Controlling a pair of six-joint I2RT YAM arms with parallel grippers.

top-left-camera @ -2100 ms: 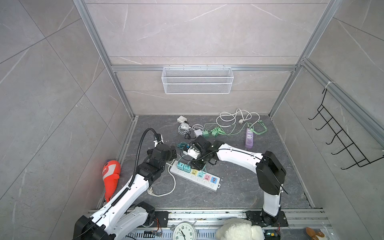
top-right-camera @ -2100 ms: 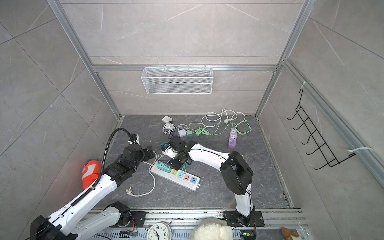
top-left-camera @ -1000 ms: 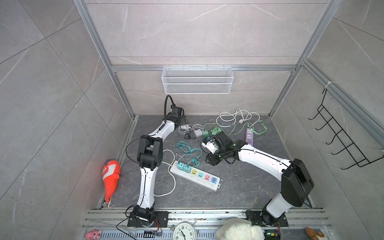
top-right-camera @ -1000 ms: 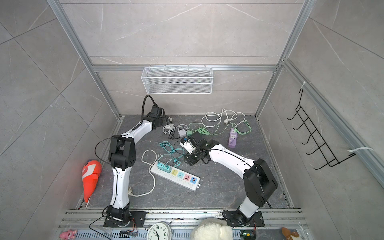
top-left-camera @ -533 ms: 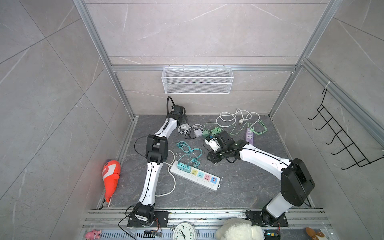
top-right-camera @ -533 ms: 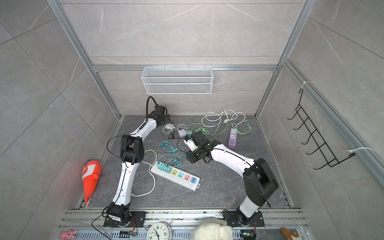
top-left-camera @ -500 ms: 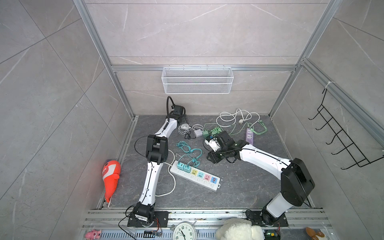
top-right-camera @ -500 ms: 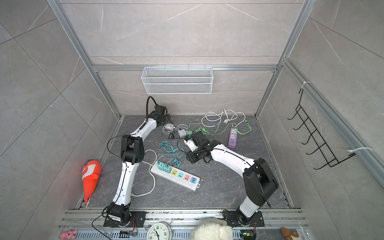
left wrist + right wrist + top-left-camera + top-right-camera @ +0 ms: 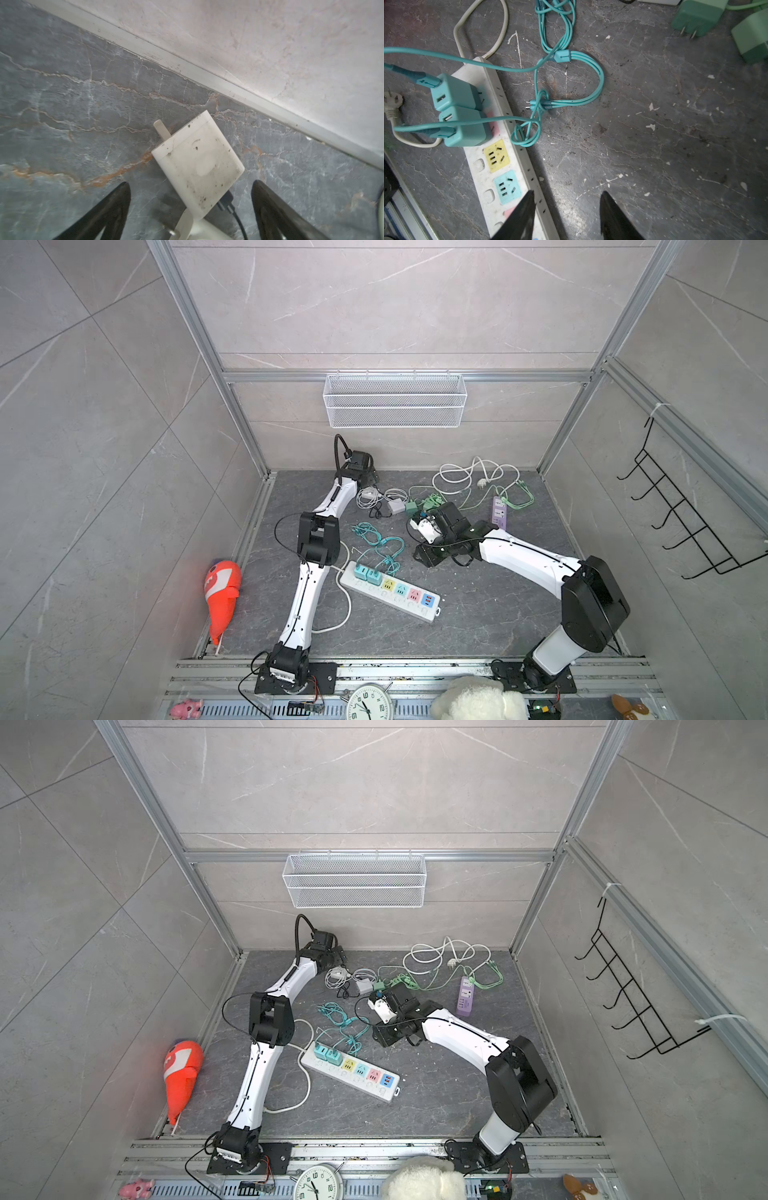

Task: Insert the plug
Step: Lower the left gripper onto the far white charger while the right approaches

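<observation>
Lying flat on the desk (image 9: 62, 104), the white charger plug (image 9: 199, 164) sits between the left fingers (image 9: 116, 203) — spread wide, not touching it; the right fingers (image 9: 521, 214) — parted, empty — hang over the edge of the power strip (image 9: 520, 160).

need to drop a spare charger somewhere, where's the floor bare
Bare: the floor between the power strip, the front rail and the right arm. Crowded: the back and middle, with the white cable, green chargers and teal cables.

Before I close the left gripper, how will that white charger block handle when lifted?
Probably rigid: the white charger is a hard-looking boxy shell. Its smooth flat faces might slip between the fingers. The black cable plugged into it will likely drag behind.
</observation>
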